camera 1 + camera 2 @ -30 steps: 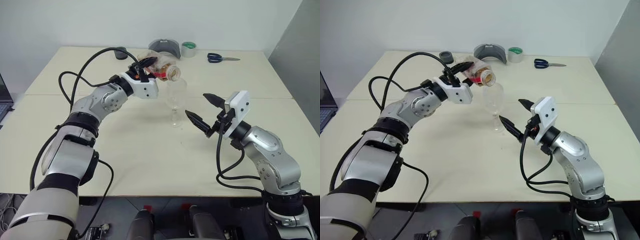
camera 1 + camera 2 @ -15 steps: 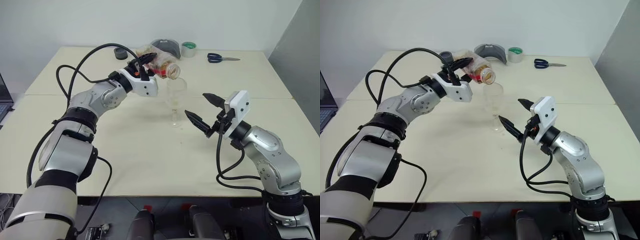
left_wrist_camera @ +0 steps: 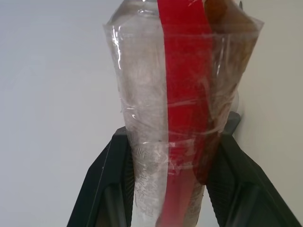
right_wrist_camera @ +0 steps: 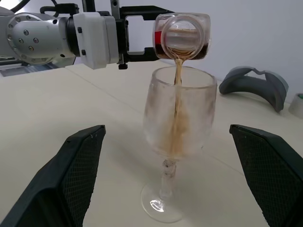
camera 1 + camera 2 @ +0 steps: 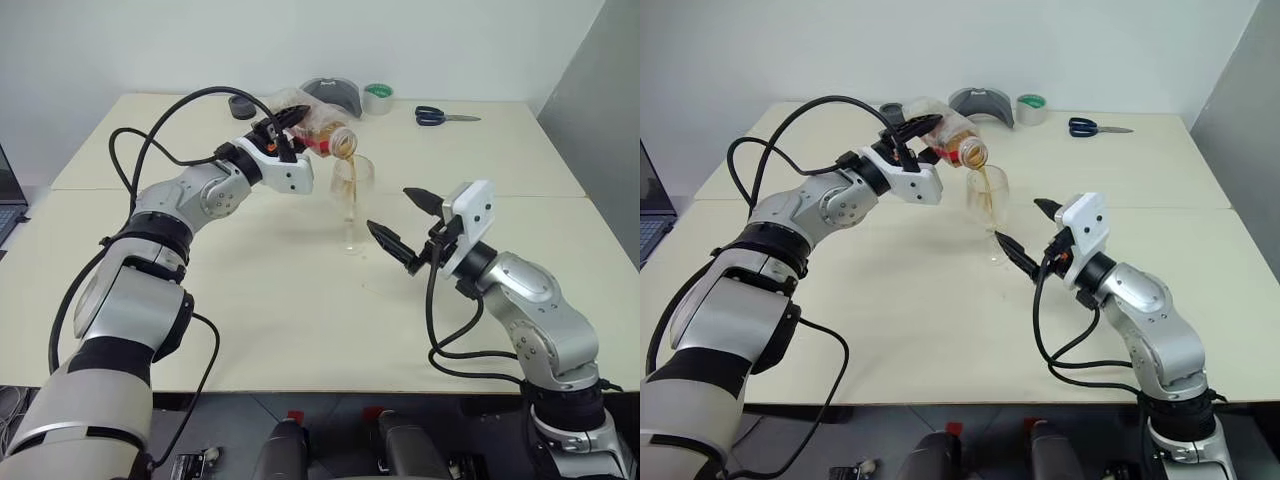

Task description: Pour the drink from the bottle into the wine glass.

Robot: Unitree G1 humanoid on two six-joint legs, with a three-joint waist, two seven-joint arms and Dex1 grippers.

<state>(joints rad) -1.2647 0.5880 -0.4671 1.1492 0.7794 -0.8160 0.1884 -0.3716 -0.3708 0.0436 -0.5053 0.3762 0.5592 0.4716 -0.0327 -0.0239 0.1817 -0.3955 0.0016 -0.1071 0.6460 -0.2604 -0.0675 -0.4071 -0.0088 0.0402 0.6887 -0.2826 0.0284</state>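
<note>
My left gripper is shut on the bottle, a clear plastic one with a red label strip. It holds the bottle tilted, mouth down, over the wine glass. A thin stream of the reddish-brown drink runs from the open mouth into the bowl. The glass stands upright on the table. In the left wrist view the black fingers clamp both sides of the bottle. My right gripper is open just right of the glass, its fingers apart and pointing at the glass without touching it.
At the back of the table lie blue-handled scissors, a green tape roll, a grey curved part and a small black round thing. A laptop edge shows at far left.
My left wrist has rolled and tipped the bottle's mouth lower. The drink now streams into the glass, which was empty before. The right arm has stayed put.
</note>
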